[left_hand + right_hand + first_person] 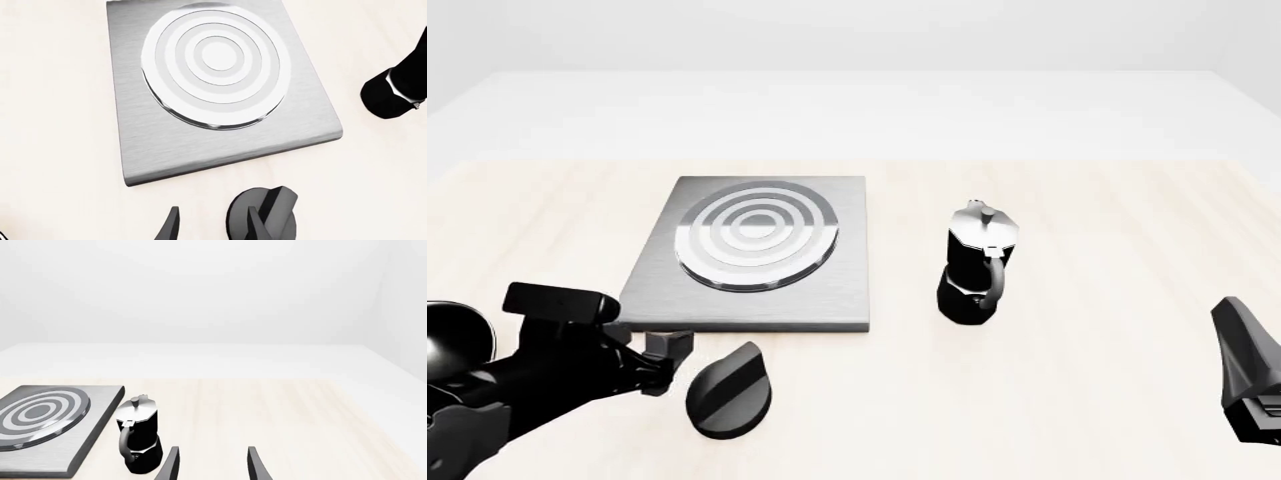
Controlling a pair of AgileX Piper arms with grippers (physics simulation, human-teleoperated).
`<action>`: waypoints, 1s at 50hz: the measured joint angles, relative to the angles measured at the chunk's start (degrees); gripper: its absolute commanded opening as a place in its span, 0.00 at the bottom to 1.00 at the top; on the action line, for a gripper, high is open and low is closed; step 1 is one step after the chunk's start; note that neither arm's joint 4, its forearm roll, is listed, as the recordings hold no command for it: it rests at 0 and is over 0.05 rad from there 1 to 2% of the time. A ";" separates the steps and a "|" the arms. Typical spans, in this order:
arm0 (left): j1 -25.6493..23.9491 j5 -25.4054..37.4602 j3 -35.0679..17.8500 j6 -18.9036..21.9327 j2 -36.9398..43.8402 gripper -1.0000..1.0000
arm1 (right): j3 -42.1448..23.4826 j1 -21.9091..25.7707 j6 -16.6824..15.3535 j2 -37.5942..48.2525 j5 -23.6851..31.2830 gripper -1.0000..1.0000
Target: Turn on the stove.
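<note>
Stove point(761, 262) burner bare, knob point(729, 389) beside left jaws, moka pot point(976, 263) right

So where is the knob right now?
In the front view the knob lies on the table just in front of the stove, beside the left gripper.

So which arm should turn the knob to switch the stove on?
The left. Its tool is right beside the knob, in front of the stove. The right tool is far off, past the coffee pot.
</note>
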 measured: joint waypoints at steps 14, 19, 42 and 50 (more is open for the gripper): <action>2.90 13.03 -0.25 -0.47 -15.15 1.00 | 0.00 0.00 0.00 0.00 0.00 1.00; 3.84 17.27 -0.07 -0.91 -20.06 1.00 | 0.00 0.00 0.00 0.00 0.00 1.00; 7.46 37.67 1.01 -2.91 -42.56 1.00 | 0.00 0.00 0.00 0.00 0.00 1.00; 8.92 44.91 0.34 -3.34 -49.69 1.00 | 0.00 0.00 0.00 0.00 0.00 1.00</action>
